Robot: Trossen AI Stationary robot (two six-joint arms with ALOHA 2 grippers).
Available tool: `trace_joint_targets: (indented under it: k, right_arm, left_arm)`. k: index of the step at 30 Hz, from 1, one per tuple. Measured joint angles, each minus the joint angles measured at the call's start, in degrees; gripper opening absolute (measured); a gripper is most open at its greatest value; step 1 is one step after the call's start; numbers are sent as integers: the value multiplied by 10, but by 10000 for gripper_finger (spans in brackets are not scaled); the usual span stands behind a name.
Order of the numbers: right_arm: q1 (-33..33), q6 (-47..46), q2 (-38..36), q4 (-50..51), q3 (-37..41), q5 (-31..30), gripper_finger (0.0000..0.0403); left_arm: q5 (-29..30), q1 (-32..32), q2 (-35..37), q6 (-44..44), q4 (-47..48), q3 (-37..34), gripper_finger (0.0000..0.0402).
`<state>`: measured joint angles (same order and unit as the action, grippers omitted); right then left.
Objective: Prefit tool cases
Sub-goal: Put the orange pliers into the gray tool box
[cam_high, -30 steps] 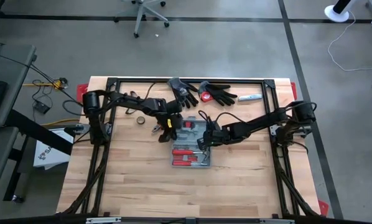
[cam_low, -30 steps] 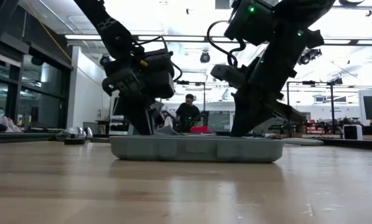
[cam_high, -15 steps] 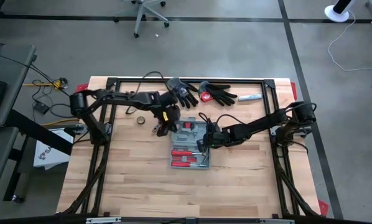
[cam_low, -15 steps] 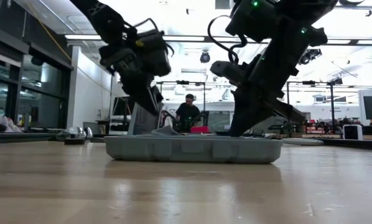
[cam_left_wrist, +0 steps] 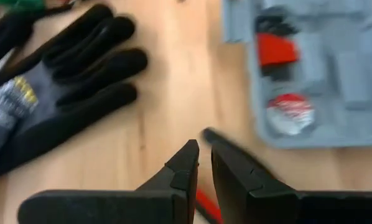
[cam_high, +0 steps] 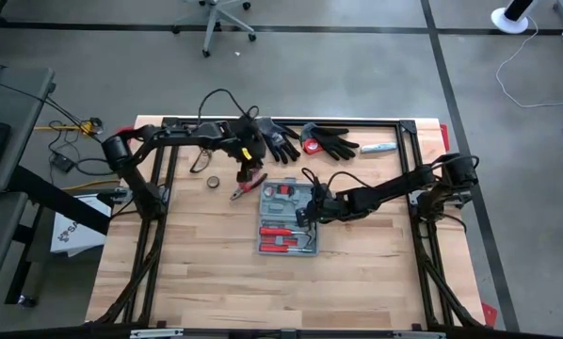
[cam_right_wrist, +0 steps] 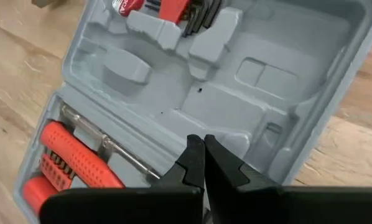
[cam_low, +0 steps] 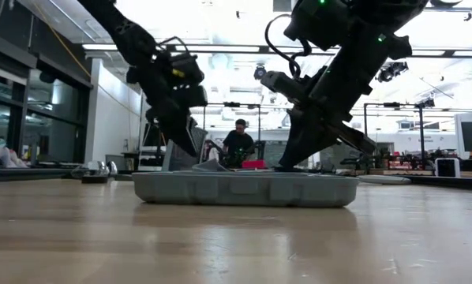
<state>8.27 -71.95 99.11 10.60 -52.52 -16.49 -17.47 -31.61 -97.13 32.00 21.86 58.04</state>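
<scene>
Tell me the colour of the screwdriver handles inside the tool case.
Red handles, clearest in the right wrist view.

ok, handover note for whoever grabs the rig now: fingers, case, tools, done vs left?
Left gripper: raised near the black gloves, fingers nearly closed, nothing held.
Right gripper: shut, empty, over the open tool case's moulded tray.
Case lies open mid-table; red-handled tools sit in one half, several recesses in the other half are empty.
Red-handled pliers lie loose on the table beside the case, toward the left arm.
Left: seat the pliers, fill the remaining recesses.
</scene>
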Motion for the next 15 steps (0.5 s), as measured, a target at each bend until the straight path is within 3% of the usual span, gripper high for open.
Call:
trace_joint_targets:
  k: [8,15]
  right_arm:
    - [0,-3,0,-29,0,1,0]
    - [0,-11,-1,-28,-3,2,0]
  left_arm:
    - [0,-43,-51,17,-17,0,39]
    - [-5,-67,-89,31,71,4,39]
